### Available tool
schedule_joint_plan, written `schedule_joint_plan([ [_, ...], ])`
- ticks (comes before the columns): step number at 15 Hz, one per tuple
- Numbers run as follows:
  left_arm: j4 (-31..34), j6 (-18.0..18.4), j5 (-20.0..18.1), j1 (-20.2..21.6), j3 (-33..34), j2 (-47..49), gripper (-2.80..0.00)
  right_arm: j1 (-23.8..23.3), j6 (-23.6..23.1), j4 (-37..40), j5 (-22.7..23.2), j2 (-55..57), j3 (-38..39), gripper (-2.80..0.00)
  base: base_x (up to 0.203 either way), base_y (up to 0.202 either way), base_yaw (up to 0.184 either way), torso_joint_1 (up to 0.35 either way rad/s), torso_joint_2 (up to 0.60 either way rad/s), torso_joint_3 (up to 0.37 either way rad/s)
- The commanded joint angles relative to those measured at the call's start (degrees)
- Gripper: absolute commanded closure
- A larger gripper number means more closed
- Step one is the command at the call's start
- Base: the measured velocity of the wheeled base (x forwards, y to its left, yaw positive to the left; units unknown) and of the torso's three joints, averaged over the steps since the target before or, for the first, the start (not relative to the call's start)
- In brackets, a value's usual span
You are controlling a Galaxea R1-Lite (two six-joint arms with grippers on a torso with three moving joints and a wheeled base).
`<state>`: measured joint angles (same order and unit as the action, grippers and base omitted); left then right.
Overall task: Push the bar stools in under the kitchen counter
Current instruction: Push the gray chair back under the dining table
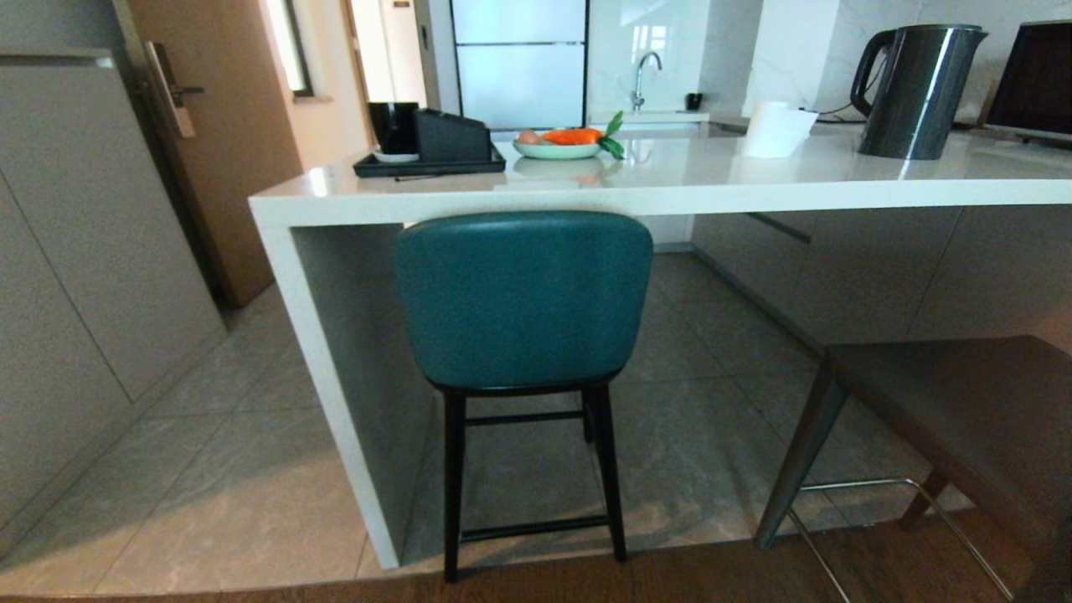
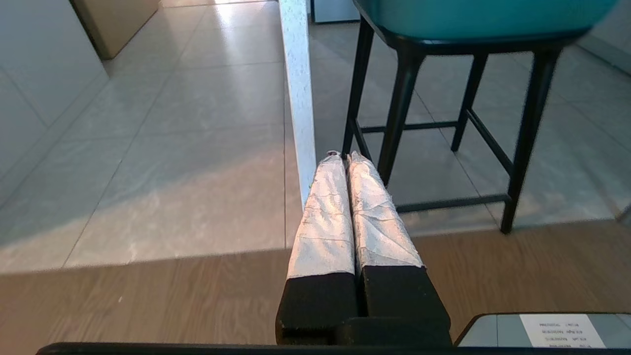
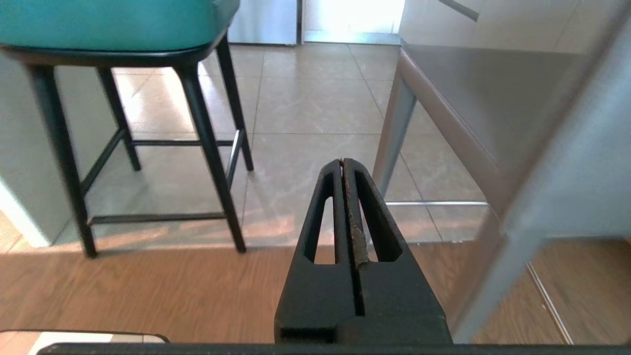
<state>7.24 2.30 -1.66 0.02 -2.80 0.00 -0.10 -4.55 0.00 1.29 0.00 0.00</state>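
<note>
Teal stool [image 1: 523, 301], rounded back, thin black legs, tucked under white bench [image 1: 670, 180] by end slab; grey stool [image 1: 963, 419] at right, out from bench, cut off by frame; left gripper [image 2: 343, 157] & right gripper [image 3: 342, 161] fingers pressed together, empty, low over wood floor [image 2: 148, 296].

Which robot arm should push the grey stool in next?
Probably the right. The dark grey stool stands out from the kitchen counter on the robot's right, close beside the shut right claw. The shut left claw faces the teal stool, already tucked in.
</note>
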Motion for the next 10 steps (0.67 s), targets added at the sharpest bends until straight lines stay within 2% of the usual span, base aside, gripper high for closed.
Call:
schedule_joint_plan([
  [1, 0.05, -0.02, -0.01, 0.06, -0.01, 0.09, 0.0, 0.01, -0.11, 0.0, 0.03, 0.09, 0.26, 0.0, -0.197, 0.0, -0.002, 0.001, 0.0, 0.007],
  [10, 0.05, 0.24, 0.08, 0.06, -0.01, 0.09, 0.0, 0.01, -0.02, 0.0, 0.03, 0.09, 0.26, 0.0, -0.199, 0.0, -0.002, 0.003, 0.0, 0.0],
])
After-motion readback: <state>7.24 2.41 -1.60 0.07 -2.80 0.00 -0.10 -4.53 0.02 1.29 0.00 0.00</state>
